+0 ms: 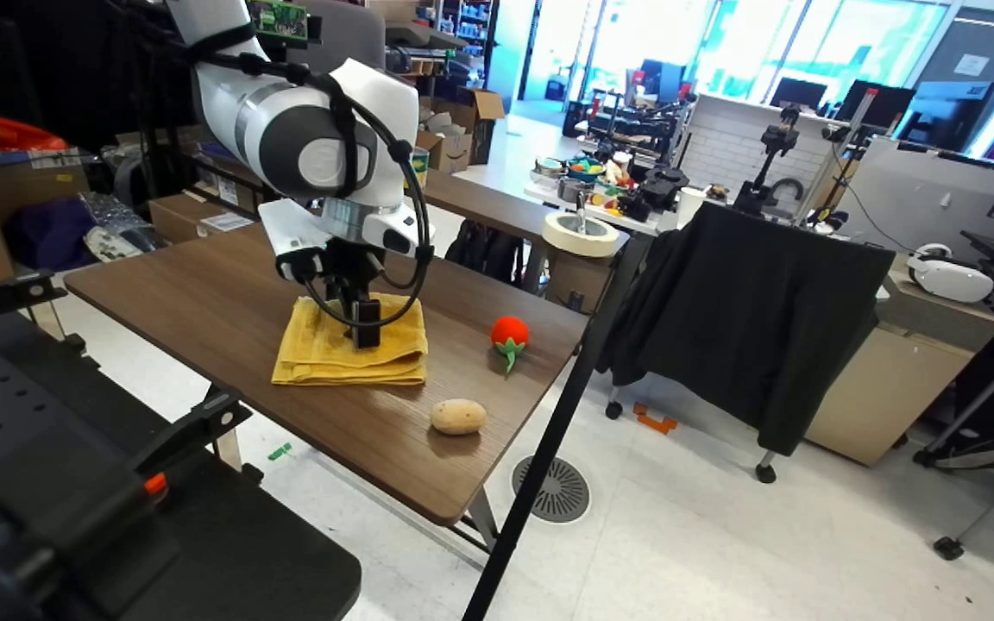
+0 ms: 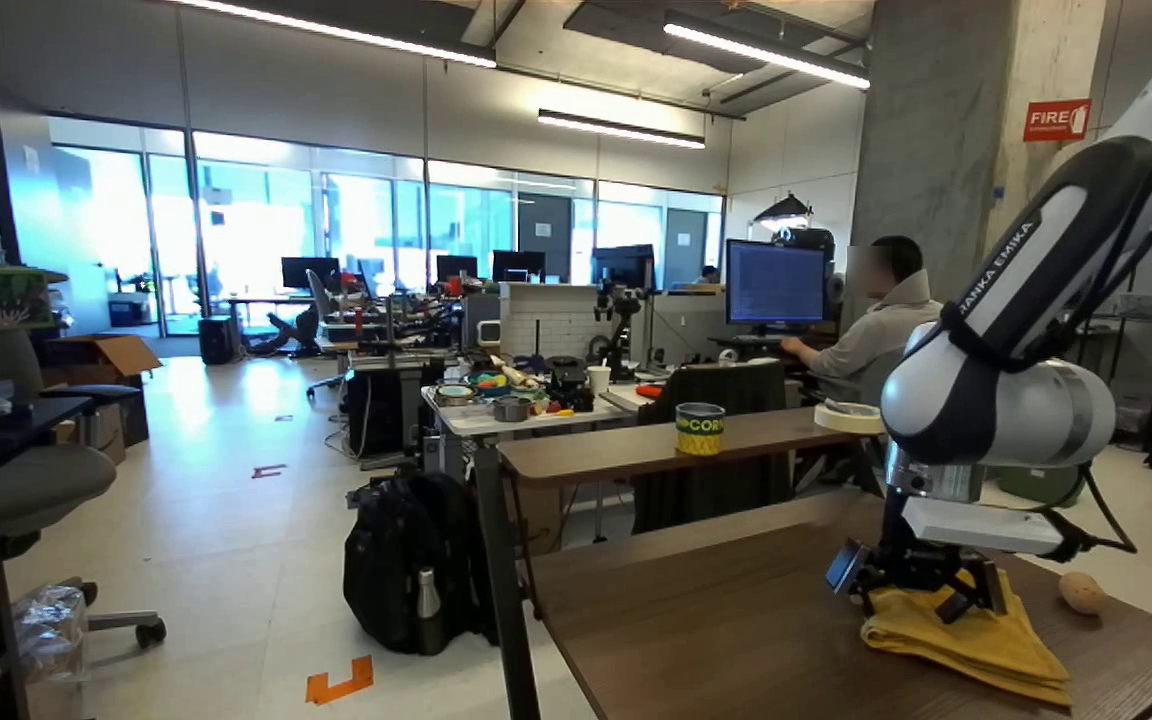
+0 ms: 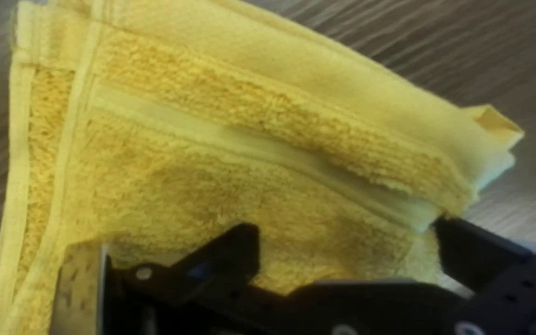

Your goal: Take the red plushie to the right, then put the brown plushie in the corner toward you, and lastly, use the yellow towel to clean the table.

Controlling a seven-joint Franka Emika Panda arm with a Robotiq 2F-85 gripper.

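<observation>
Two toys lie toward one end of the table in an exterior view: the red toy, which shows only there, and the tan toy, near the edge, which you see in both exterior views. The wrist view alone gives you the pale bands of the towel; there, the jaws of your gripper stand well apart over it, one finger crossing its border. Whether they touch cloth, you can't tell. You have bare wood between towel and red toy. Your arm bends over, wrist pointing down.
</observation>
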